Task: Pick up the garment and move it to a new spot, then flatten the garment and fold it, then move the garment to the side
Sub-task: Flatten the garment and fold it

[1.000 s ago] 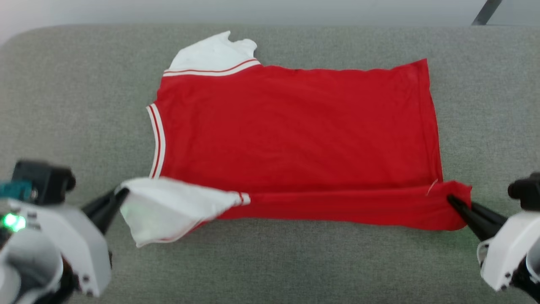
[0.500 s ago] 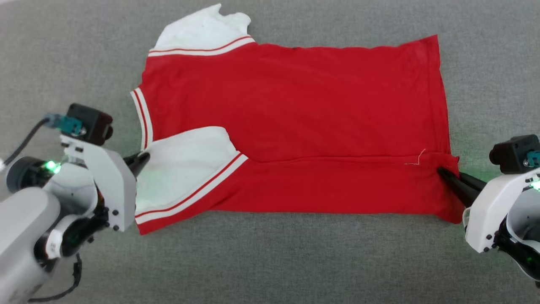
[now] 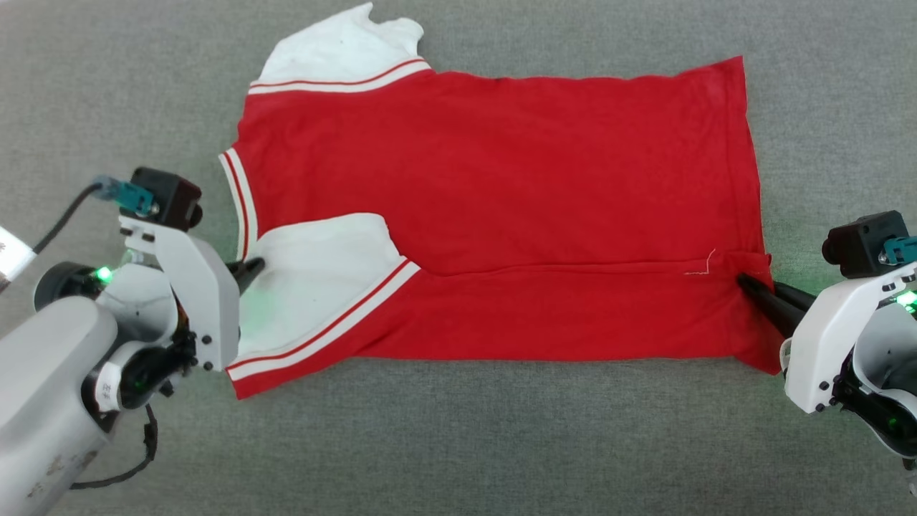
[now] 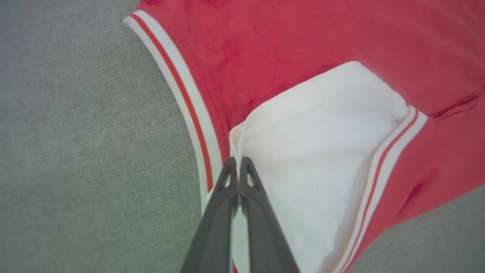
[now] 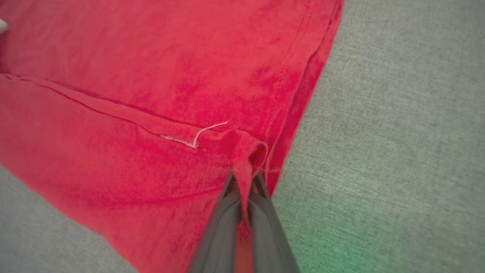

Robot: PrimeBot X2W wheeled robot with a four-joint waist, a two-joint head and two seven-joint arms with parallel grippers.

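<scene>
The garment (image 3: 494, 186) is a red T-shirt with white, red-striped sleeves, lying plain side up on the grey surface, collar to the left. Its near edge is folded over onto the body, so the near white sleeve (image 3: 315, 279) rests on the red cloth. My left gripper (image 3: 256, 268) is shut on the edge of that sleeve (image 4: 303, 151), and in the left wrist view the gripper's (image 4: 238, 163) tips pinch the white fabric. My right gripper (image 3: 745, 281) is shut on the folded hem corner; a pinch of red cloth (image 5: 248, 159) sits between its tips (image 5: 244, 178).
A grey fabric surface (image 3: 458, 444) lies under everything, with bare room in front of the shirt and to both sides. The far white sleeve (image 3: 344, 50) sticks out at the top left. A loose white thread (image 3: 706, 266) hangs near the hem fold.
Both grippers carried the near edge away from me and laid it over the shirt body, the white sleeve now flat. The head camera tilted down, shifting the whole picture.
</scene>
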